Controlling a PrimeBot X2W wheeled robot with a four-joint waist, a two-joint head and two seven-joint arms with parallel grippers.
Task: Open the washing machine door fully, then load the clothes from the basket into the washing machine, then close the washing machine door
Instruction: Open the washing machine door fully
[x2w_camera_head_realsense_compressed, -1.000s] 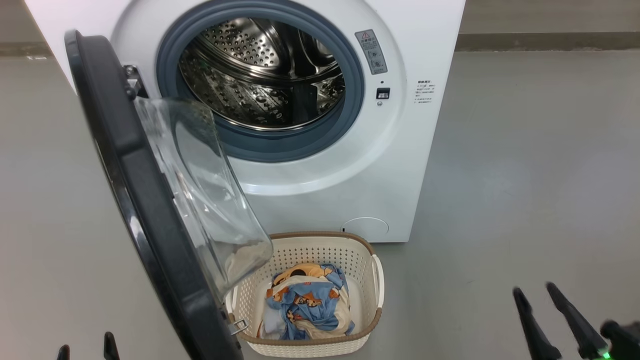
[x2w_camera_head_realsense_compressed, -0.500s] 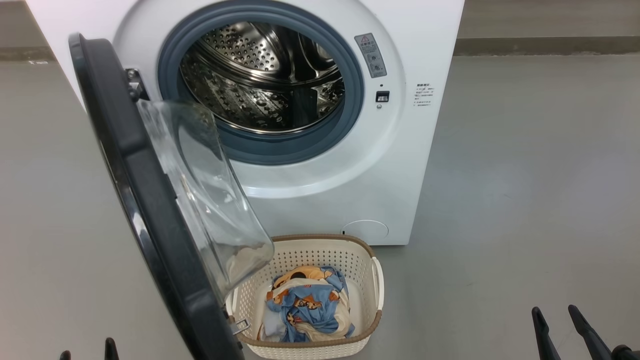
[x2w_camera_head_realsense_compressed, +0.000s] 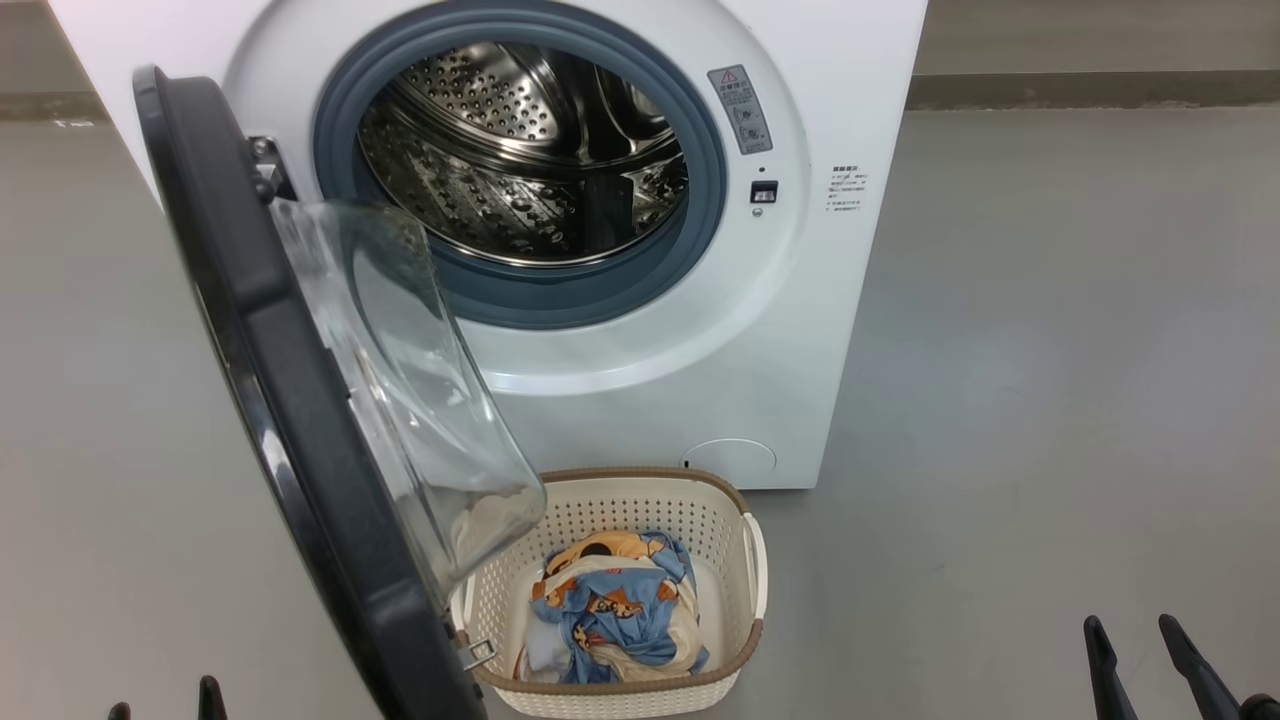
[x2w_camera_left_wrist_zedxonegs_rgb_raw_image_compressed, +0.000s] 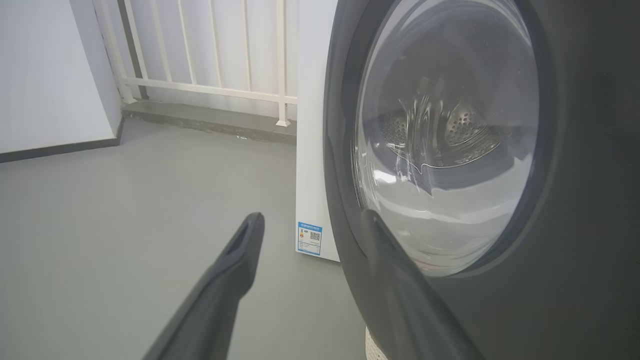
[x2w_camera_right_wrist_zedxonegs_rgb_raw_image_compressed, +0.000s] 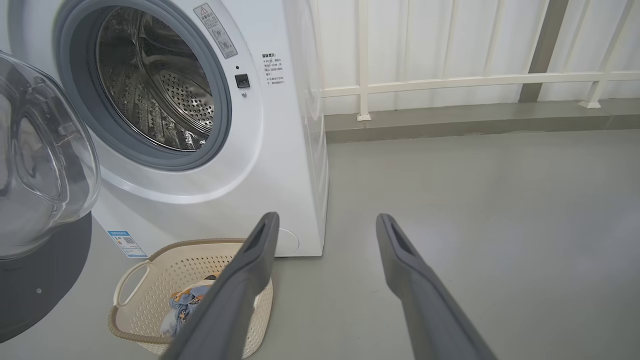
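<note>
The washing machine (x2w_camera_head_realsense_compressed: 650, 400) stands at the top of the head view, its steel drum (x2w_camera_head_realsense_compressed: 520, 150) exposed. The washing machine door (x2w_camera_head_realsense_compressed: 260, 330) hangs open to the left, swung out toward me, with its clear glass bowl (x2w_camera_head_realsense_compressed: 400, 380) facing right over the basket's left end. The basket (x2w_camera_head_realsense_compressed: 620, 500) sits on the floor in front of the machine and holds the light-blue and cream clothes (x2w_camera_head_realsense_compressed: 610, 610). My left gripper (x2w_camera_head_realsense_compressed: 163, 697) is open at the lower left, outside the door (x2w_camera_left_wrist_zedxonegs_rgb_raw_image_compressed: 575, 200). My right gripper (x2w_camera_head_realsense_compressed: 1130, 622) is open at the lower right, well right of the basket (x2w_camera_right_wrist_zedxonegs_rgb_raw_image_compressed: 165, 280).
Grey floor spreads to the right of the machine (x2w_camera_right_wrist_zedxonegs_rgb_raw_image_compressed: 260, 165). A white railing (x2w_camera_right_wrist_zedxonegs_rgb_raw_image_compressed: 450, 80) on a low ledge runs behind it. A white wall (x2w_camera_left_wrist_zedxonegs_rgb_raw_image_compressed: 45, 75) closes the far left corner.
My right gripper has drawn back down and to the right in the head view. The left gripper's tips sit slightly lower at the bottom edge. Door, basket and clothes are unchanged.
</note>
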